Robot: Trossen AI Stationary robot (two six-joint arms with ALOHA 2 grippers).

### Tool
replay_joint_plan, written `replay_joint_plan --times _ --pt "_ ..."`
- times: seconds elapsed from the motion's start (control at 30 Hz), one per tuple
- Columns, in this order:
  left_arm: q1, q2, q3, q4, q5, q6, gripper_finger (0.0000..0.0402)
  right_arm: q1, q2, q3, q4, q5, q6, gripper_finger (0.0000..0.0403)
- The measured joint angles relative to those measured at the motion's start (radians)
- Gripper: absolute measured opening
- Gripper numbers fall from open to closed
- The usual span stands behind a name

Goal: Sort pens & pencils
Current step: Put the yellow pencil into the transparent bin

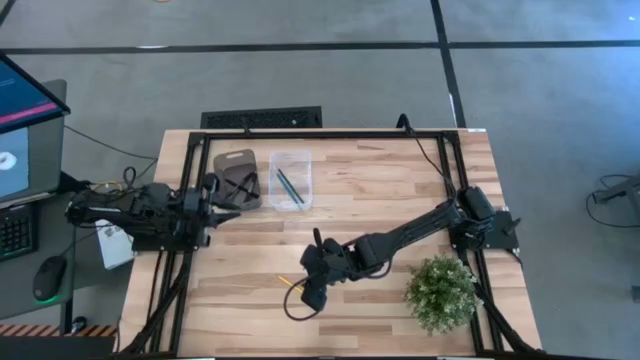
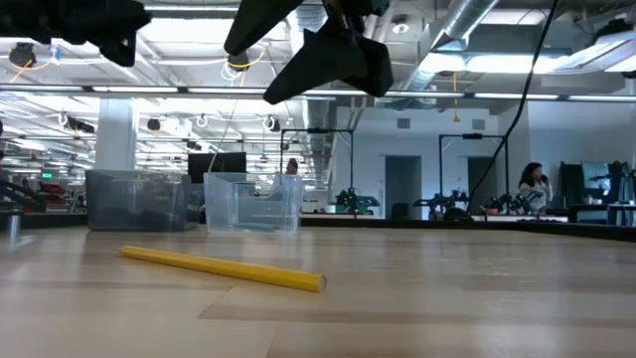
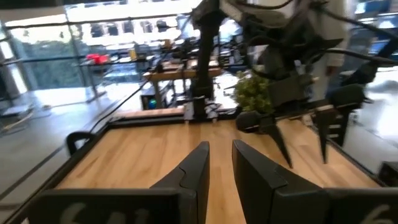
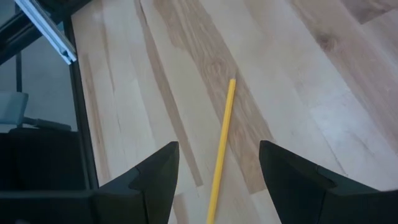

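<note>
- The left pincer [image 1: 232,212] waits at the tabletop's [image 1: 400,190] left edge, just beside the dark tray [image 1: 238,180]. Its fingers [image 3: 196,171] stand narrow, with a slim gap between them and nothing in it.
- The dark tray's load cannot be made out; in the low view its wall [image 2: 134,199] is murky.
- The clear tray [image 1: 290,180] sits just right of the dark one, with two pencils [image 1: 288,186] lying in it, one blue, one dark.
- The yellow pencil [image 1: 287,281] lies flat on the bare tabletop near the front edge, well apart from both trays.
- The right pincer [image 1: 305,292] hangs above that pencil, fingers [image 4: 155,180] spread wide and holding nothing. In the right wrist view the pencil [image 4: 222,146] runs between the two fingers, apart from both; its near end is cut off by the frame.
- From overhead, the pincer covers most of the pencil; only the left tip shows.
- A plant [image 1: 441,291] stands at the front right.
</note>
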Motion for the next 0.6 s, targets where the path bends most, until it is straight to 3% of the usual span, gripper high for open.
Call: replay_joint_plan --times 0.3,0.4,0.6 --pt "-0.008 0.024 0.001 -0.001 0.062 -0.045 0.0061 -0.001 0.0 0.0 0.0 -0.001 0.055 0.0244" --pt "-0.038 0.09 0.001 0.014 0.108 -0.039 0.0061 0.0 0.0 0.0 -0.002 -0.002 0.061 0.0244" --pt "-0.125 0.311 0.055 0.036 0.101 0.047 0.0061 -0.008 0.0 0.0 -0.009 -0.004 0.061 0.0244"
